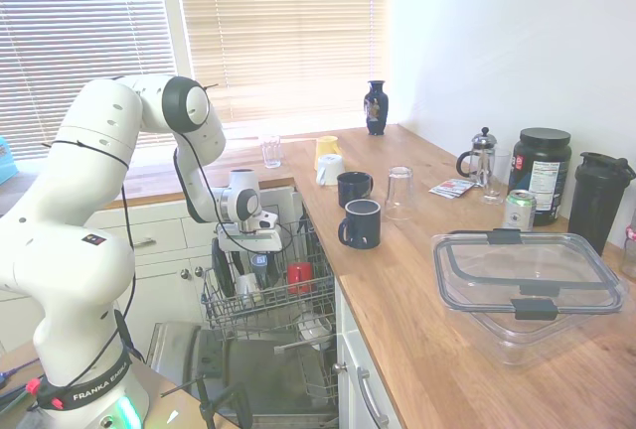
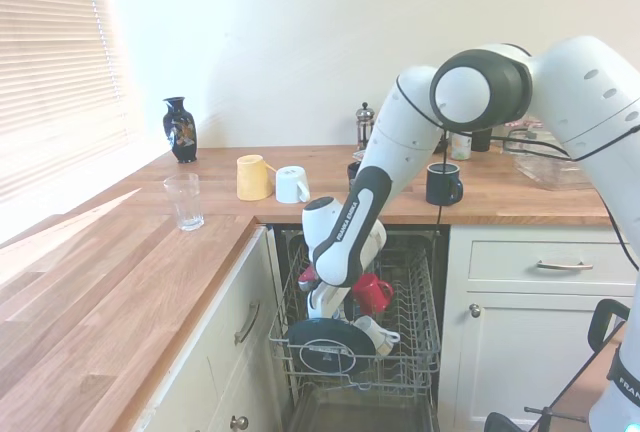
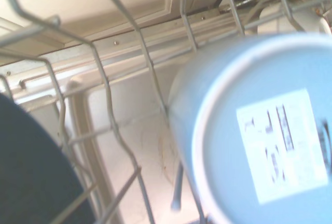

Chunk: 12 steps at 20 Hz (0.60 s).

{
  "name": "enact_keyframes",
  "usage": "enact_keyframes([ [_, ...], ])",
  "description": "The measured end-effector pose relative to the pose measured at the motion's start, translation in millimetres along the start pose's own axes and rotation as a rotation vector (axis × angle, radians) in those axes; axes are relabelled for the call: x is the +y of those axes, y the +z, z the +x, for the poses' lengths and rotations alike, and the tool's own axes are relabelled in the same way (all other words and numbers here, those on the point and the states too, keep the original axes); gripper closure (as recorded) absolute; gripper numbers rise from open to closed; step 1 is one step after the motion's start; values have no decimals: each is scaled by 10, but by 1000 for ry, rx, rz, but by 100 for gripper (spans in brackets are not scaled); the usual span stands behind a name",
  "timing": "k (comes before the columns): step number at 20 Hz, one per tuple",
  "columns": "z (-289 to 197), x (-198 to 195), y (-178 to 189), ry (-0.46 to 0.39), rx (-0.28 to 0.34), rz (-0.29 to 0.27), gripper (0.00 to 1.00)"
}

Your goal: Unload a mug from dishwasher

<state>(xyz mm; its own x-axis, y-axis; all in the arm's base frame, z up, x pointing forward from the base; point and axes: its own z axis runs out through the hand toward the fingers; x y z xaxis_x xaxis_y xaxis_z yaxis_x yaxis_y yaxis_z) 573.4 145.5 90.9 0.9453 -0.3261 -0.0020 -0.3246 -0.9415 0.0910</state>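
The dishwasher stands open, its door (image 1: 179, 345) dropped down and its grey wire rack (image 1: 224, 315) pulled out. My gripper (image 1: 256, 253) reaches down into the rack from above, also visible in the second exterior view (image 2: 322, 294). The wrist view is filled on one side by the slate grey-blue mug (image 3: 259, 130), upside down with a white label on its base, resting against the rack wires (image 3: 106, 94). A bluish patch right under the gripper (image 1: 260, 262) seems to be this mug. Whether the gripper touches it is hidden.
A red cup (image 2: 372, 292), a dark plate (image 2: 328, 342) and a white cup (image 2: 378, 335) share the rack. On the wooden counter stand two navy mugs (image 1: 360, 223) (image 1: 354, 188), an upturned glass (image 1: 399, 193), a yellow cup (image 1: 326, 149) and a clear lidded container (image 1: 527, 280).
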Motion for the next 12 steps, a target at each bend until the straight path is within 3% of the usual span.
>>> enact_keyframes([
  [12, 191, 10, 218, -28, -1, -6, 0],
])
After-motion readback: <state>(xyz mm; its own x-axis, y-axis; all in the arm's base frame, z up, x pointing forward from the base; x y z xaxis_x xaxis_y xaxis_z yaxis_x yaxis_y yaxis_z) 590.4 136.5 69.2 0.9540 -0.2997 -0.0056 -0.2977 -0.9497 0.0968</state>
